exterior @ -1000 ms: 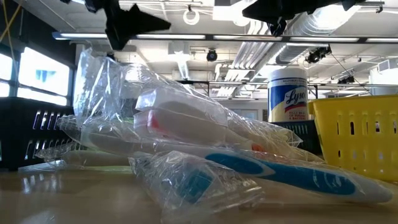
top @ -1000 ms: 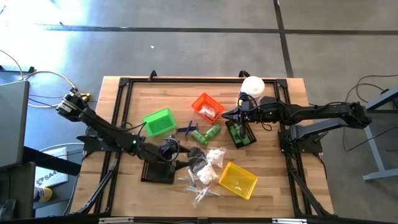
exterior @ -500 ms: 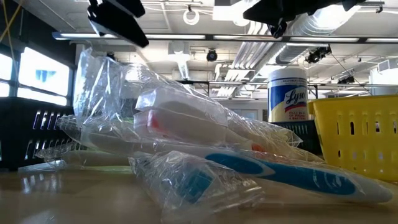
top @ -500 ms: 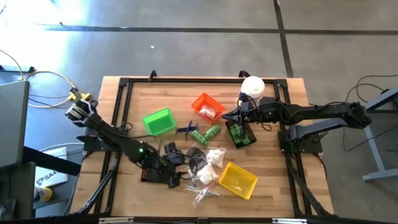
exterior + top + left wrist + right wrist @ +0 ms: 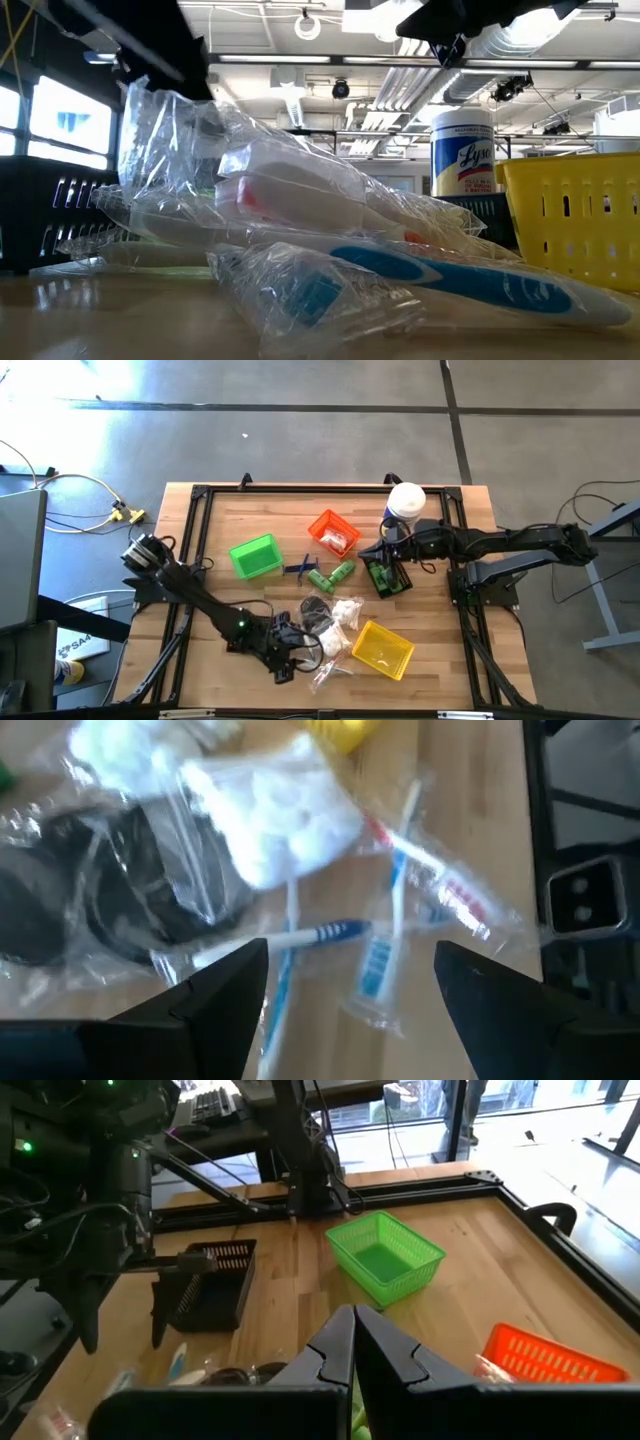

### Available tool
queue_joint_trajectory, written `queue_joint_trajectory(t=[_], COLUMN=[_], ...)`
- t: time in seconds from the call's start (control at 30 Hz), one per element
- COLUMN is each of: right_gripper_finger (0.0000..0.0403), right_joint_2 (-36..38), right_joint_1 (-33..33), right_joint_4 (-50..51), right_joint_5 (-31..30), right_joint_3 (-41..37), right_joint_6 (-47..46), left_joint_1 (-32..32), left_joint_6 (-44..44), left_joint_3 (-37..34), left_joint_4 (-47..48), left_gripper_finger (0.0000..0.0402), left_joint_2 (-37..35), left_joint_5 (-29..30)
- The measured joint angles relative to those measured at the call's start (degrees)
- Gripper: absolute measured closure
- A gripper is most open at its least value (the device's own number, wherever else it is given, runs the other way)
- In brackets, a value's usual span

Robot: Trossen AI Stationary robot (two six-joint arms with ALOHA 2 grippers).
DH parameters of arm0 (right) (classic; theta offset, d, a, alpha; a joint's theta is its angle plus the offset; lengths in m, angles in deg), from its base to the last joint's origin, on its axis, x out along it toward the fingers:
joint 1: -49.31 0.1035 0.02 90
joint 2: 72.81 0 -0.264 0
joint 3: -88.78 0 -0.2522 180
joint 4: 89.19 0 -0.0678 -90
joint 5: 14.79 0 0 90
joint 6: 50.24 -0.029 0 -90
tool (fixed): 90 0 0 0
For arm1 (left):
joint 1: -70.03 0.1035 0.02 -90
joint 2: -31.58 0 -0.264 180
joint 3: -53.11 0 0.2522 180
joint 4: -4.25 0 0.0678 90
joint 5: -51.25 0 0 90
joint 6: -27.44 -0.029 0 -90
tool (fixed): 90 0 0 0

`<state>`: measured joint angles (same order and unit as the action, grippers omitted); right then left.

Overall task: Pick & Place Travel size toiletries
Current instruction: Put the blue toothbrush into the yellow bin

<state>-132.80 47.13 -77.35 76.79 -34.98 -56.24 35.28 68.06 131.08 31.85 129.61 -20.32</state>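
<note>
While the left gripper (image 5: 292,657) hangs with fingers spread wide over the toiletries pile (image 5: 330,635), nothing is held; pile sits between black bin (image 5: 205,1285) and yellow bin (image 5: 383,649): clear-wrapped blue-and-white toothbrushes (image 5: 330,935), white cotton-ball packet (image 5: 275,820), dark pieces in plastic (image 5: 110,895); right gripper (image 5: 353,1342) pinched together, empty, near the orange bin (image 5: 333,532).

Left end effector (image 5: 292,660) – swung from beside the black bin (image 5: 240,641) toward the table's near edge, now above the clear-wrapped toothbrushes (image 5: 385,935); its arm's elbow has moved inward over the table – fingers spread.
</note>
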Motion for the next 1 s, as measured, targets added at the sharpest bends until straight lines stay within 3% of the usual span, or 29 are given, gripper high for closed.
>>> queue_joint_trajectory(t=[0.47, 1.0], right_gripper_finger=[0.0400, 0.0400], right_joint_2=[0.0, 0.0], right_joint_1=[2.7, 3.5], right_joint_4=[1.8, 1.8], right_joint_5=[0.1, 0.1], right_joint_3=[0.0, 0.0], right_joint_6=[-0.3, 0.0], left_joint_1=[-2.0, -2.0], left_joint_6=[-3.1, -2.8], left_joint_3=[4.6, 4.4], left_joint_4=[1.4, -0.3], left_gripper_finger=[0.0189, 0.0195], left_joint_2=[4.7, 10.1], left_joint_5=[-0.1, -3.4])
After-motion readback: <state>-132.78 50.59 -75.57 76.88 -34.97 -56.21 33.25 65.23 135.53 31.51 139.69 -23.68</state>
